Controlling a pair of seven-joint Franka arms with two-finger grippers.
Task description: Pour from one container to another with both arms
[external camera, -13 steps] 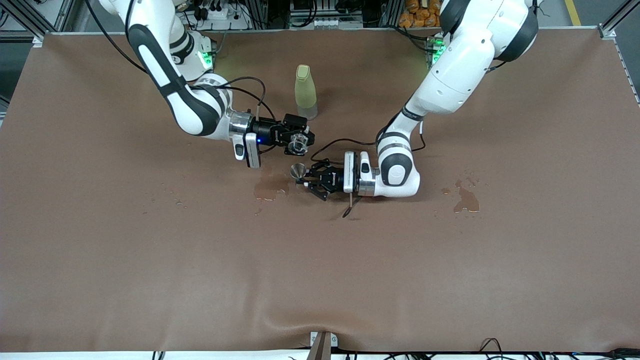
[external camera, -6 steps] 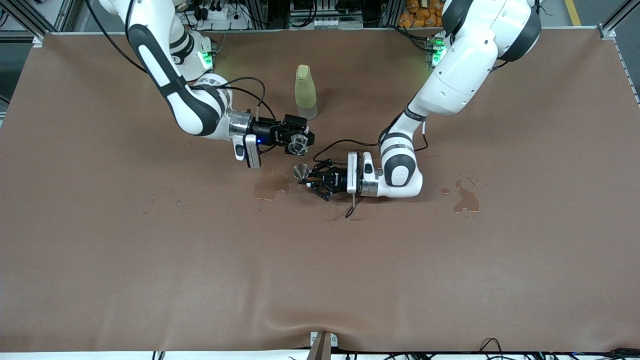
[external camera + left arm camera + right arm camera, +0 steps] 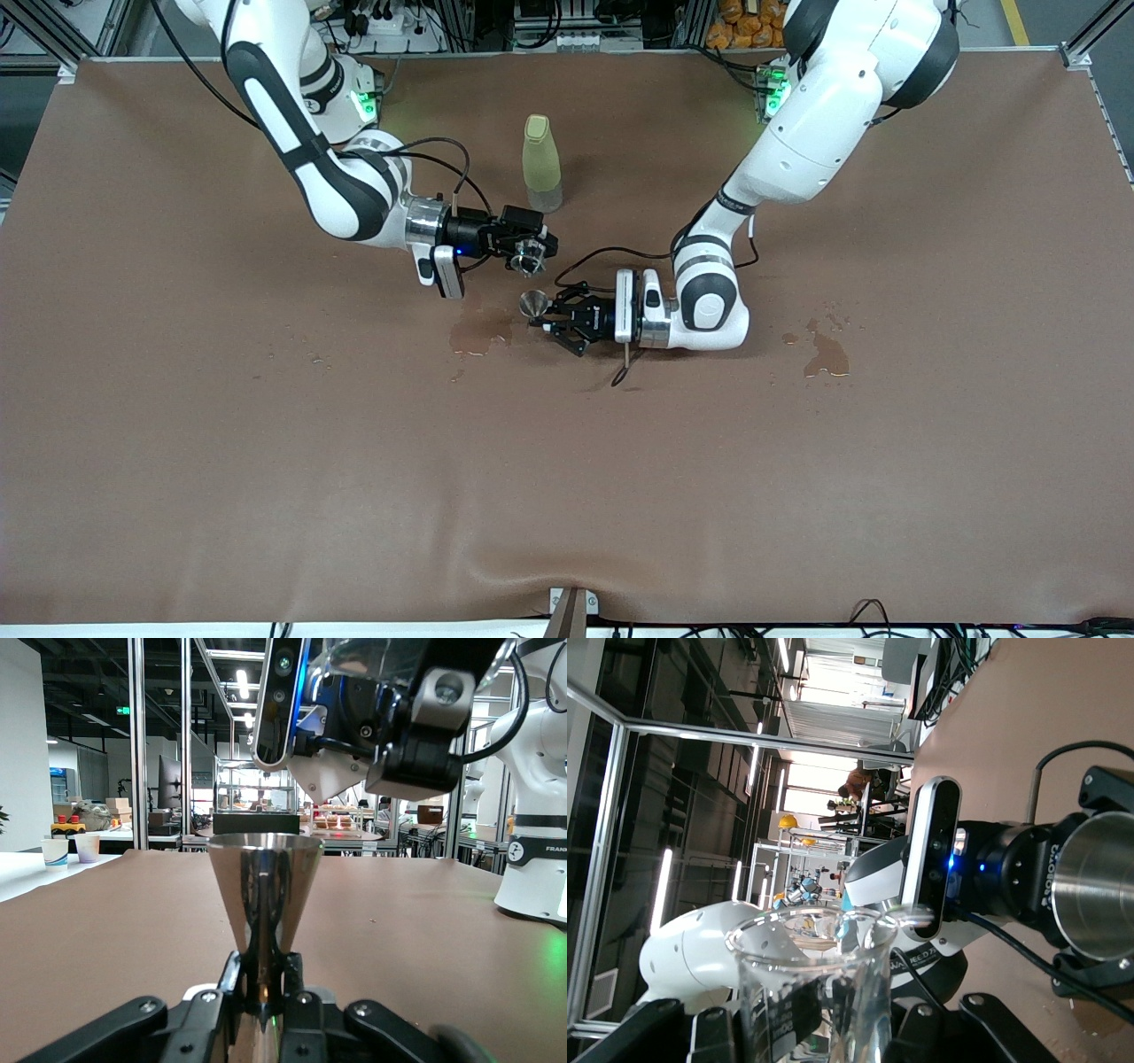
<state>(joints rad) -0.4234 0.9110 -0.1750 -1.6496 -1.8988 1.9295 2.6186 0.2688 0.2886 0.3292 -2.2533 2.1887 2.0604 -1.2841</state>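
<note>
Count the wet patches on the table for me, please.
2 clear ones: one puddle on the table just below the metal cup toward the right arm's end, and another puddle toward the left arm's end. Small droplets lie near each; more may be hidden under the arms.

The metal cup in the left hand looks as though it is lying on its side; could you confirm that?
Not quite. The left hand does hold the metal cup, but the left wrist view shows it standing upright, its mouth facing up, below the glass beaker in the right hand.

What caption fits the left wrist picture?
Left claw shut on a shiny metal cup, with the right claw holding a glass beaker above.
</note>
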